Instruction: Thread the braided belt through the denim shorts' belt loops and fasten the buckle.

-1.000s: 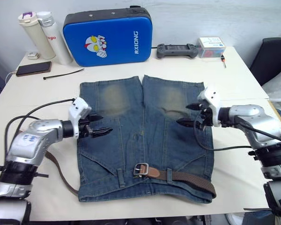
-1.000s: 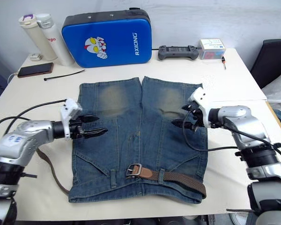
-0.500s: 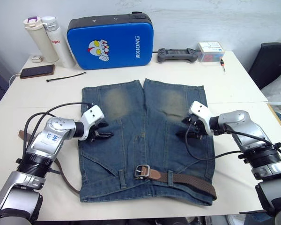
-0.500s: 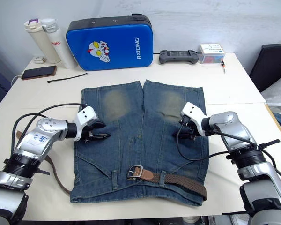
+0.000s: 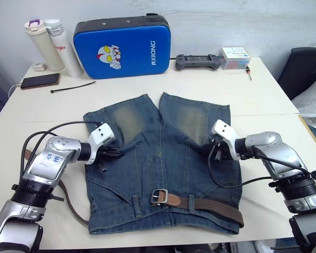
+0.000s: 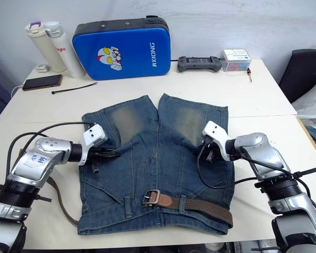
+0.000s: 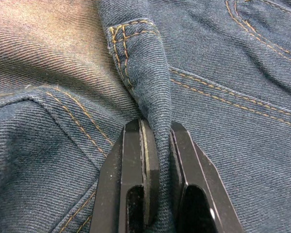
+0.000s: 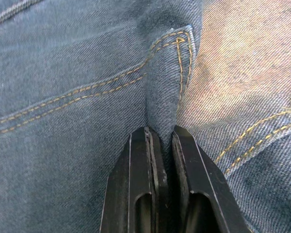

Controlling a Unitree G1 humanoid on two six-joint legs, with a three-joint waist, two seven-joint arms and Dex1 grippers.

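The denim shorts (image 5: 160, 158) lie flat mid-table, waistband toward me. The braided belt (image 5: 213, 204) runs along the waistband through the belt loops (image 5: 137, 201), its silver buckle (image 5: 159, 195) unfastened on the tan leather end. A stretch of the strap trails off the shorts' left side (image 5: 68, 197). My left gripper (image 5: 115, 154) is shut on a pinched fold of denim (image 7: 150, 82) by the left pocket. On the other side, my right gripper (image 5: 209, 148) is shut on a fold (image 8: 167, 92) at the right pocket. Both folds stand up between the black fingers (image 7: 133, 160) (image 8: 136, 160).
At the table's back stand a blue padded case (image 5: 124, 46), two bottles (image 5: 52, 42), a phone (image 5: 39, 80), a black cable tie (image 5: 72, 87), a game controller (image 5: 197, 61) and a small box (image 5: 234, 54). A dark chair (image 5: 305, 66) sits off the right edge.
Both grippers dropped onto the shorts and shut on folds of denim. The cloth has bunched and the leg hems have drawn slightly toward me.
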